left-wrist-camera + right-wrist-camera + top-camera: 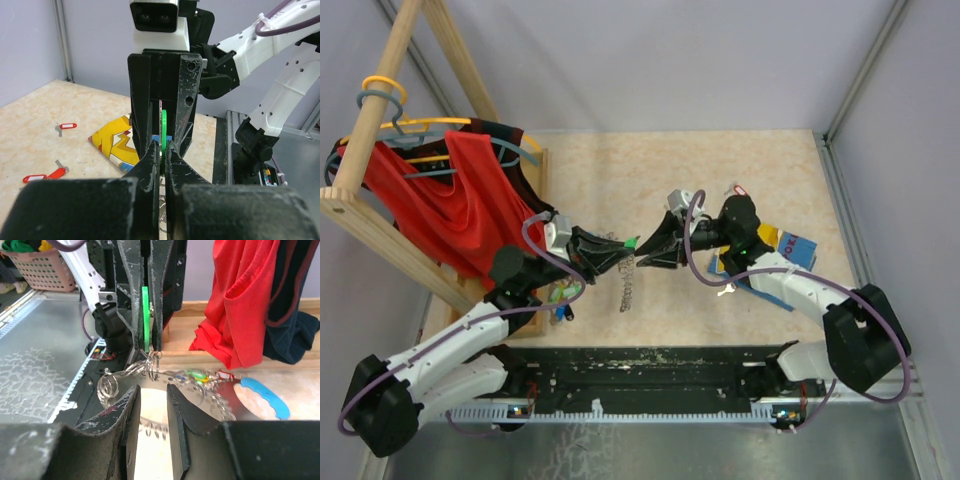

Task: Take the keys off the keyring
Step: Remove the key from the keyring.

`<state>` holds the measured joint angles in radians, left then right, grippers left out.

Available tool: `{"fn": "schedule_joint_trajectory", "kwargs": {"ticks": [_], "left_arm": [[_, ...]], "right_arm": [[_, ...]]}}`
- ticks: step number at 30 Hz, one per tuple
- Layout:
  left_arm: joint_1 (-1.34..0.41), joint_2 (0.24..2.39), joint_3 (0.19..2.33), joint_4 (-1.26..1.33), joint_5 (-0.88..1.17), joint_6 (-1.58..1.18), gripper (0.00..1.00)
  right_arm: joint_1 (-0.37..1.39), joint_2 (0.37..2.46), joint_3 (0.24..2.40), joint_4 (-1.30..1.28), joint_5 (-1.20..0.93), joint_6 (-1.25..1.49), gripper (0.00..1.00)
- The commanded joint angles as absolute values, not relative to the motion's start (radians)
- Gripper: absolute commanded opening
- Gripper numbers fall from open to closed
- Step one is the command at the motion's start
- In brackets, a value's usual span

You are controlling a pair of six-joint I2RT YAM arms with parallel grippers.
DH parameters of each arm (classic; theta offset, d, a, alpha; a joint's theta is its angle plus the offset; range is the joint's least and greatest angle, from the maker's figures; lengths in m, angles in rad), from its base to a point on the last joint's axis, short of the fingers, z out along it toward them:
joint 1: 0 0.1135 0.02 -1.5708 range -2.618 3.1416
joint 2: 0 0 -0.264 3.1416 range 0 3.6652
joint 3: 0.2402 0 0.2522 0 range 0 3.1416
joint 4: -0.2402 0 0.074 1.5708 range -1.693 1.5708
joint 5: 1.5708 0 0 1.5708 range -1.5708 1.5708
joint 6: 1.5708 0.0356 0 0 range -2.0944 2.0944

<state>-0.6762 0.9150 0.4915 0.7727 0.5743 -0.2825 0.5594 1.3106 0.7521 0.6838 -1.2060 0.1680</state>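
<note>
"Looking out from the right gripper (153,390), what is lying ahead?"

"Its jaws are standing half apart, gripping nothing; the keyring (150,362) is dangling just beyond them, long axis hanging downward; farther on, the left gripper (146,345) is pinching the green key tag (145,315) tight, both arms reaching inward, nose to nose."

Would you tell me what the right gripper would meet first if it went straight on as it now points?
Likely the green key tag pinched by the left gripper, with the keyring loops just below; depth is unclear.
</note>
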Motion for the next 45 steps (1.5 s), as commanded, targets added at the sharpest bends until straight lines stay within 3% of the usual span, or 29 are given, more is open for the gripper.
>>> {"fn": "schedule_joint_trajectory", "kwargs": {"ticks": [1, 15, 32, 45], "left_arm": [[-0.672, 0.914, 0.528, 0.853, 0.586, -0.294, 0.00], [-0.672, 0.945, 0.532, 0.887, 0.580, -0.312, 0.00], [-0.672, 0.947, 0.536, 0.895, 0.575, -0.323, 0.00], [-0.672, 0.936, 0.525, 0.905, 0.555, -0.334, 0.00]], "right_arm": [[0.579, 1.324, 0.721, 0.930, -1.193, 0.293, 0.28], [0.599, 1.328, 0.690, 0.979, -1.133, 0.280, 0.27], [0.604, 1.318, 0.729, 0.789, -1.100, 0.143, 0.20], [0.604, 1.315, 0.750, 0.725, -1.102, 0.106, 0.23]]}}
